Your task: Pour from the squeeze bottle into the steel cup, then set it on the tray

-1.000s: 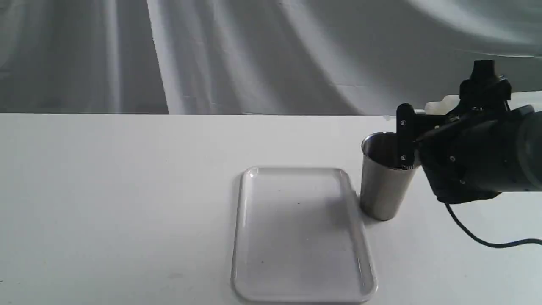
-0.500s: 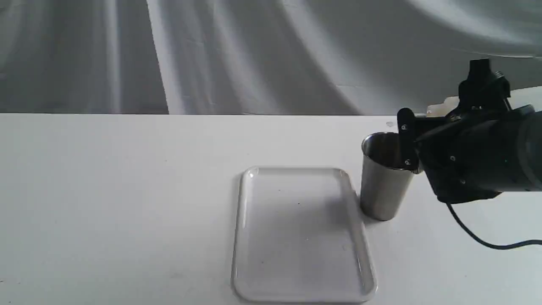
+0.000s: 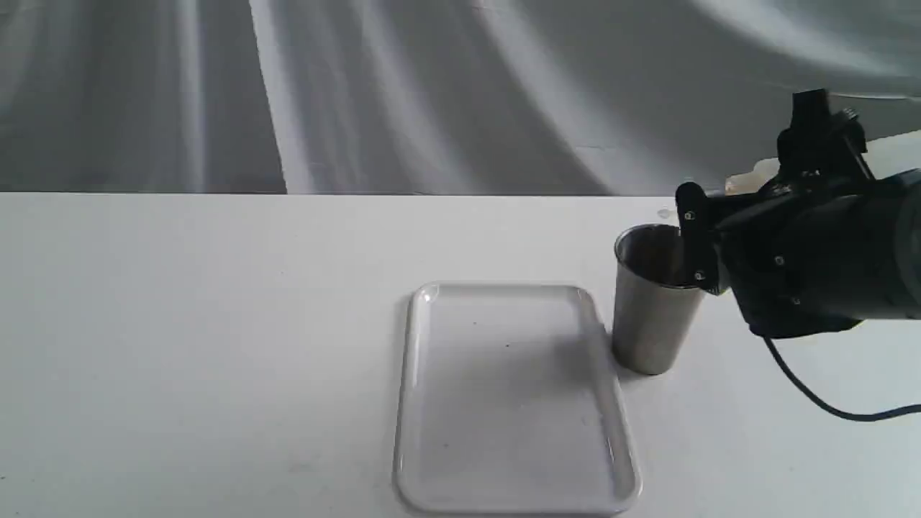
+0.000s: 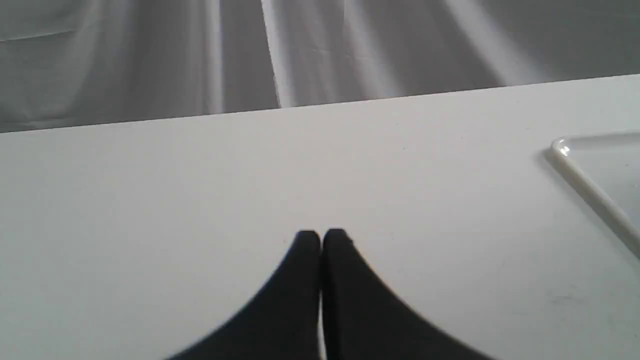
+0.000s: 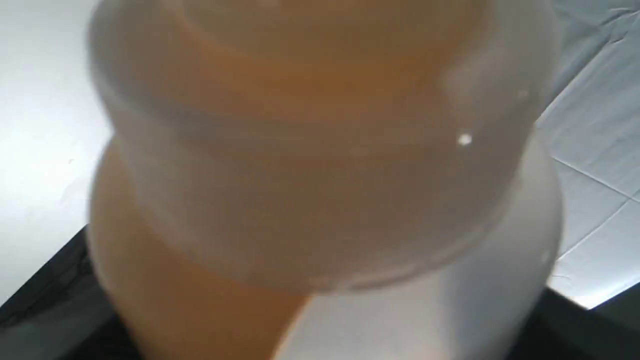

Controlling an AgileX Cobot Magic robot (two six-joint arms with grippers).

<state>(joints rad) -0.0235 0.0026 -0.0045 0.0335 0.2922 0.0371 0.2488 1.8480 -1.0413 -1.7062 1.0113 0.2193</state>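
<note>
The steel cup (image 3: pixel 653 309) stands upright on the table just right of the white tray (image 3: pixel 410 403). My right gripper (image 3: pixel 709 241) hovers at the cup's right rim, shut on the squeeze bottle (image 5: pixel 320 165), which is tipped toward the cup. In the exterior view only a whitish bit of the squeeze bottle (image 3: pixel 748 180) shows behind the black wrist; the nozzle is hidden. Close up, amber liquid fills much of the bottle's shoulder. My left gripper (image 4: pixel 320 236) is shut and empty above bare table, with the tray (image 4: pixel 590 185) corner off to one side.
A black cable (image 3: pixel 813 396) trails from the right wrist onto the table. The white table (image 3: pixel 216 324) ends at a grey draped cloth backdrop (image 3: pixel 360 93).
The right wrist has risen a little, tilting the bottle further. The cup, the tray and the left arm have not moved.
</note>
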